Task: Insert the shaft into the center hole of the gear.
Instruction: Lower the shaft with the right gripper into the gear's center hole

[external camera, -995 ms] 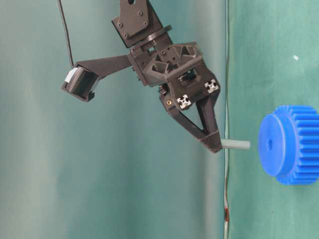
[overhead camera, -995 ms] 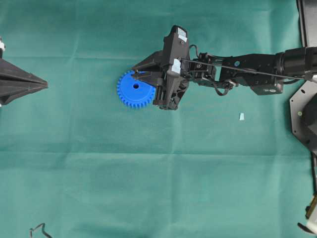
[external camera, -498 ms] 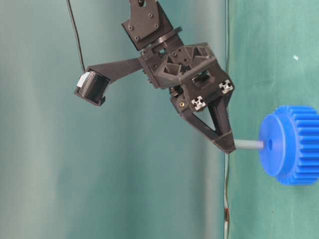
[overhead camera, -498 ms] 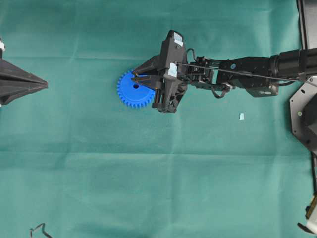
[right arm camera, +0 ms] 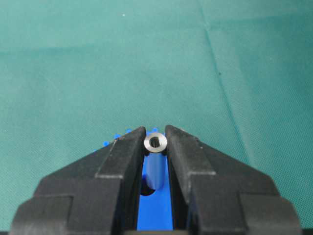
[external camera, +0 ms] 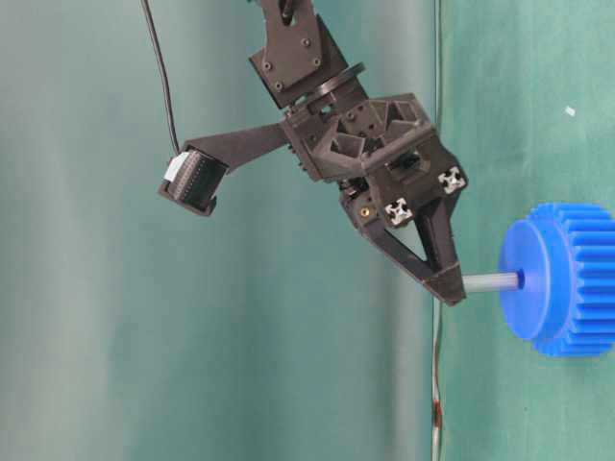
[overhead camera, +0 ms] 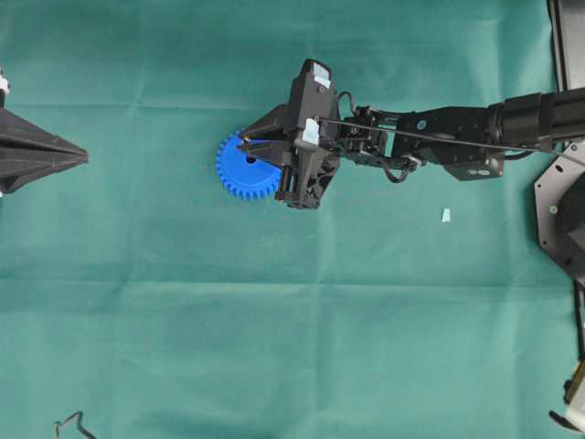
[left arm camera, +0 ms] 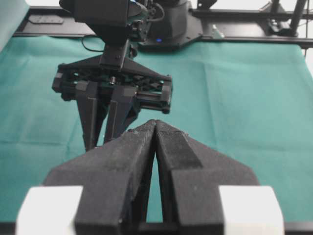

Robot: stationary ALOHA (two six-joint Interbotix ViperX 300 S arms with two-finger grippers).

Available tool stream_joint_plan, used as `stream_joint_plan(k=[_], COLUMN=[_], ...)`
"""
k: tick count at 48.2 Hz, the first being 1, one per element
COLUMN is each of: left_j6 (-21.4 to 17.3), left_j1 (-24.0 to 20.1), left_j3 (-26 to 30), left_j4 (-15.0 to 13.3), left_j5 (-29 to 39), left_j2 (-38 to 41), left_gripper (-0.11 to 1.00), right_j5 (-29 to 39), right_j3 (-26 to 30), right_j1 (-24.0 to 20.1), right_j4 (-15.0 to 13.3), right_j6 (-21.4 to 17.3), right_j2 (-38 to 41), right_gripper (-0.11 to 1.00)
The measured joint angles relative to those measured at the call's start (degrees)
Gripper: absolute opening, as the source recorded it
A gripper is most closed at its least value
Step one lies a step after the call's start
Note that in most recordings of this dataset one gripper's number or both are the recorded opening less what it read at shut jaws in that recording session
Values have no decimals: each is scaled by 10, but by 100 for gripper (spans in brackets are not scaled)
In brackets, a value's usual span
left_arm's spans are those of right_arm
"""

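My right gripper [external camera: 452, 293] is clamped on the shaft [external camera: 490, 281], pinched between both fingertips [right arm camera: 128, 147]. In the right wrist view the shaft's ringed end [right arm camera: 155, 142] shows between the tips at centre frame, blue gear [right arm camera: 155, 196] below it. In the table-level view the shaft sticks out level from the fingertips at right of centre, its far end meeting the center hole [external camera: 520, 280] of the gear [external camera: 562, 279] at the right edge; depth of entry not clear. Overhead, the gear [overhead camera: 242, 167] lies flat on the green cloth [overhead camera: 274, 320] left of centre, right gripper [overhead camera: 245, 146] over its upper part, the hole still in sight. Small pale scrap [overhead camera: 445, 215] sits well apart, right of centre. My left gripper [left arm camera: 155, 128] has its jaws pressed together on nothing, parked at far left of the overhead view [overhead camera: 78, 157].
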State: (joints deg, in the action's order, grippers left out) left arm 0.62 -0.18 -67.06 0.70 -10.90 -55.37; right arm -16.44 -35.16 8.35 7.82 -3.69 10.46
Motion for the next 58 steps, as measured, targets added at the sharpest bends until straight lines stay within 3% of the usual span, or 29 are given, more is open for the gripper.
stream_joint_plan(k=[58], left_j6=[0], left_j1=[0], left_j3=[0], left_j4=[0], left_j5=[2], left_j2=[-1], left_gripper=[0], right_j5=[1], right_j3=[-2], right_j1=[-7], right_j4=[4], right_j6=[-1], right_j2=[-6], right_gripper=[16])
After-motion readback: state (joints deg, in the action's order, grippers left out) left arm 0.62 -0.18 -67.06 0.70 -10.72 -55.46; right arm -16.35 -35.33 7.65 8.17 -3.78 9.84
